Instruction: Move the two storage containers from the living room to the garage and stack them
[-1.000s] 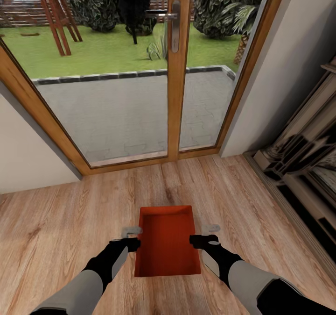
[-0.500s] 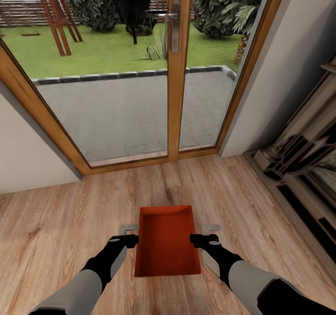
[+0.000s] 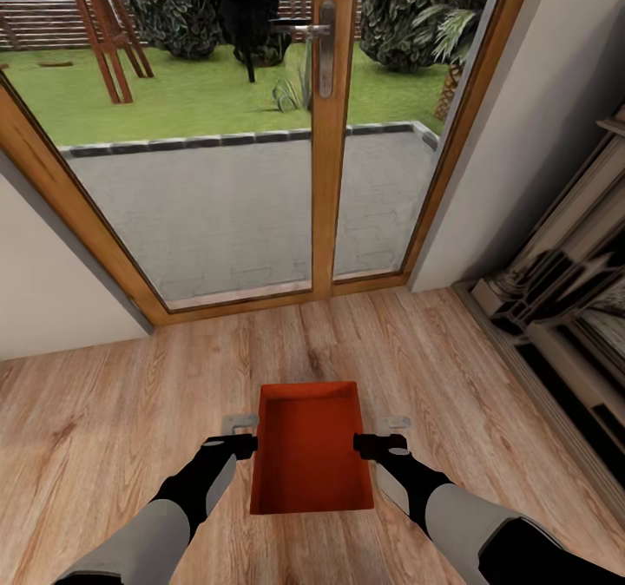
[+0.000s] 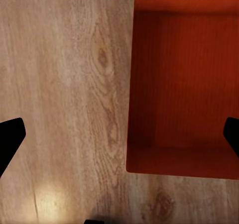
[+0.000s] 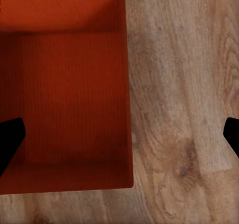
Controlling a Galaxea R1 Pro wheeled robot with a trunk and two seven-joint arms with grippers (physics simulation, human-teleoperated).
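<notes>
One red-orange open-top storage container (image 3: 310, 455) rests on the light wood-plank floor (image 3: 113, 429) just in front of me, empty inside. My left gripper (image 3: 244, 436) hovers over its left long wall and my right gripper (image 3: 378, 436) over its right long wall. In the left wrist view the container (image 4: 184, 84) lies below the left gripper (image 4: 121, 137), whose dark fingertips (image 4: 10, 139) stand far apart, one outside and one over the bin. The right wrist view shows the container (image 5: 64, 89) under the right gripper (image 5: 121, 134), also open. Neither gripper holds anything.
A wood-framed glass door (image 3: 325, 134) with a metal handle (image 3: 325, 47) stands ahead, with a paved patio and garden beyond. White walls (image 3: 52, 281) flank it. A dark shelf unit (image 3: 564, 307) runs along the right side.
My left gripper has shifted slightly away from me and to the left along the container's wall. The right gripper and the container have stayed put.
</notes>
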